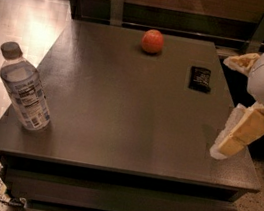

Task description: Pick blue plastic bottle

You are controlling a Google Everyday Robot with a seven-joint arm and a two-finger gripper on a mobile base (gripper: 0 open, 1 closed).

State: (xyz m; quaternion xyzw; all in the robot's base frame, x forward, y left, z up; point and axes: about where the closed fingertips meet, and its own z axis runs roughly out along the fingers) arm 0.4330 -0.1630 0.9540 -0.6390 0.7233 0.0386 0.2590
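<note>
Camera view: dark table (122,101) seen from above. The bottle (23,89) stands upright at the front-left corner, close to the edge, grey cap up. My gripper (241,132) hangs over the table's right edge, well apart from the bottle; it's wide open. A fruit (153,41) & a small black item (200,79) sit toward the back. Imo the reach should cross to the left, come in level w/ the label, and close mid-body w/o nudging the bottle off the edge.
</note>
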